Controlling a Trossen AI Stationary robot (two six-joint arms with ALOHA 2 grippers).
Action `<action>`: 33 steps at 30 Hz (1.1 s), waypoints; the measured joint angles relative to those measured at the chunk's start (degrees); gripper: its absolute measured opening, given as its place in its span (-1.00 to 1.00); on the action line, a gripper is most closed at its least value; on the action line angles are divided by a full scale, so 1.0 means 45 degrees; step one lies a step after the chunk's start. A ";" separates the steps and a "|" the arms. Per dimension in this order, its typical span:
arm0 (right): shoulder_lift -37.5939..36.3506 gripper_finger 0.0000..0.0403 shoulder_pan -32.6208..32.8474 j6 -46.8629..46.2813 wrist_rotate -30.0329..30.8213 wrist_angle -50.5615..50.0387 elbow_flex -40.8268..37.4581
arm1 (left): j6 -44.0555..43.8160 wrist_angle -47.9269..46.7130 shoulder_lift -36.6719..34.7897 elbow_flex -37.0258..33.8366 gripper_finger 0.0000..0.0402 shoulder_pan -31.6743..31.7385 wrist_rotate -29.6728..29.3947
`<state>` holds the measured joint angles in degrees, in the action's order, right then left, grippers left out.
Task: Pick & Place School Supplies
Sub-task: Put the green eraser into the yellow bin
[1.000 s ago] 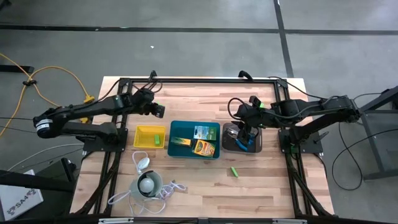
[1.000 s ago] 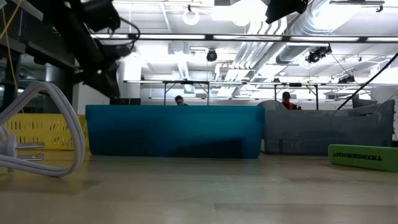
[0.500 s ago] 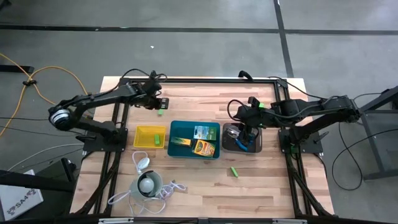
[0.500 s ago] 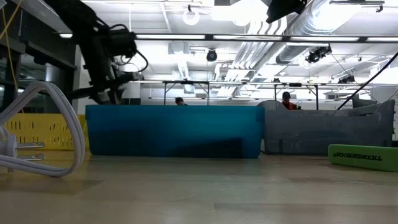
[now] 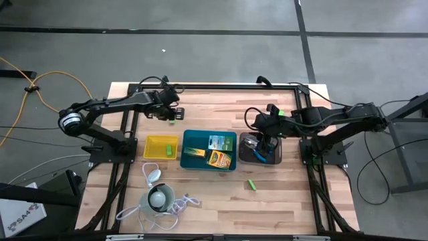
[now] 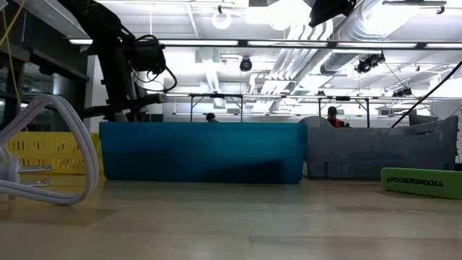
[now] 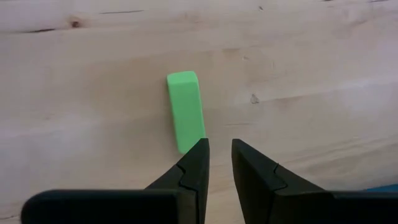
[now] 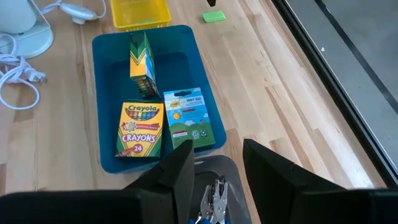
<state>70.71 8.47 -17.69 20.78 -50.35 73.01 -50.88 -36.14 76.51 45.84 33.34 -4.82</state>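
My left gripper (image 5: pixel 172 116) (image 7: pixel 219 146) is low over the bare wood beyond the yellow tray (image 5: pixel 155 142), open by a narrow gap. A lime-green block (image 7: pixel 185 111) (image 5: pixel 173 122) lies flat on the table beside one fingertip, not between the fingers. My right gripper (image 5: pixel 262 142) (image 8: pixel 214 165) is open over the dark grey tray (image 5: pixel 275 158), its fingers on either side above the blue-handled scissors (image 8: pixel 214 198) lying inside. The teal tray (image 5: pixel 187 137) holds two crayon boxes (image 8: pixel 140 129) (image 8: pixel 142 62) and a green-and-white pack (image 8: pixel 191 117). My left gripper points down at the table. One fingertip (image 7: pixel 200 149) stands at the near end (image 7: pixel 186 144) of the lime-green block. I cannot tell whether it touches the block, and nothing sits between the fingers.
A second lime-green block (image 5: pixel 168 151) lies in the yellow tray, a third (image 5: pixel 252 184) (image 6: pixel 421 181) on the wood near the table's near edge. The white round gadget (image 5: pixel 159 197) and its cord (image 6: pixel 58 144) sit at the near left. A black frame runs round the table.
My left arm has turned its gripper and come down over the lime-green block, which now shows beside its fingertips. My right arm has kept still.
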 joint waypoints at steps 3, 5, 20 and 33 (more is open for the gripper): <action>-0.0001 -0.36 0.0000 0.0003 0.0000 -0.0005 0.0000 | -0.0392 -0.0061 0.0000 0.0000 -0.68 -0.0005 -0.0305; -0.0003 -0.36 0.0000 0.0005 -0.0005 -0.0010 0.0000 | -0.0671 -0.0267 0.0000 0.0000 -0.68 -0.0005 -0.0522; -0.0003 -0.36 0.0000 0.0330 -0.0044 -0.0019 0.0000 | -0.1124 -0.0916 0.0000 0.0000 -0.42 -0.0063 -0.0624; -0.0003 -0.36 0.0000 0.0335 -0.0656 -0.0068 0.0000 | -0.1048 -0.0256 0.1365 0.0000 -0.31 -0.0126 -0.0660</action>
<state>70.70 8.47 -16.19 17.82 -50.65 73.01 -55.59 -37.29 82.65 45.84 32.77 -7.79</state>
